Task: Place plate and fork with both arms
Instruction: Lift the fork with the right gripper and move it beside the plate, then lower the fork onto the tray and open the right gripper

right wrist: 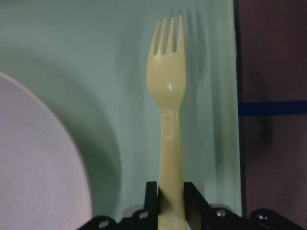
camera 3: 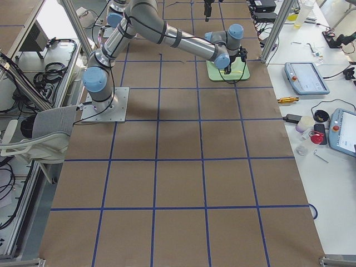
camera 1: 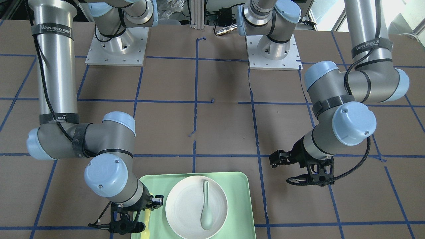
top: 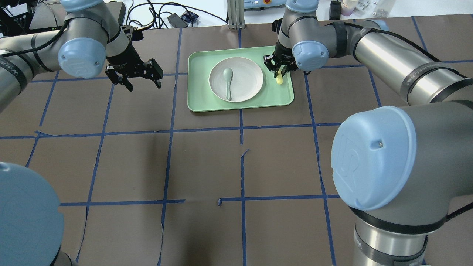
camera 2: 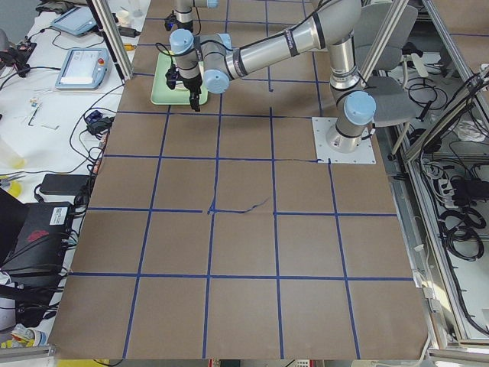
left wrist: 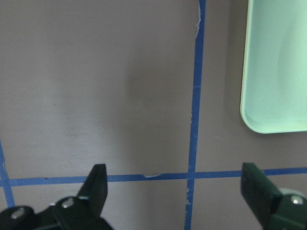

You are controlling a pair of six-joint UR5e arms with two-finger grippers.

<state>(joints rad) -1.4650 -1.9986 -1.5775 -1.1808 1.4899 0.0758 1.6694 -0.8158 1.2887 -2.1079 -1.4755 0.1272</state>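
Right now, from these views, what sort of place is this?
Probably a robotics lab test cell: left arm and right arm bolted to a table marked with a blue tape grid, teach pendants on a side bench, loose cables nearby.

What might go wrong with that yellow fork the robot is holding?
1. The right tool pinches the fork only by its thin handle, so the fork may twist or slip out.
2. The strip of tray between the plate and the tray's edge is narrow. The fork might land on the plate's rim or hang over the edge.
3. The spoon lies loose in the plate, so a bump could make it slide.
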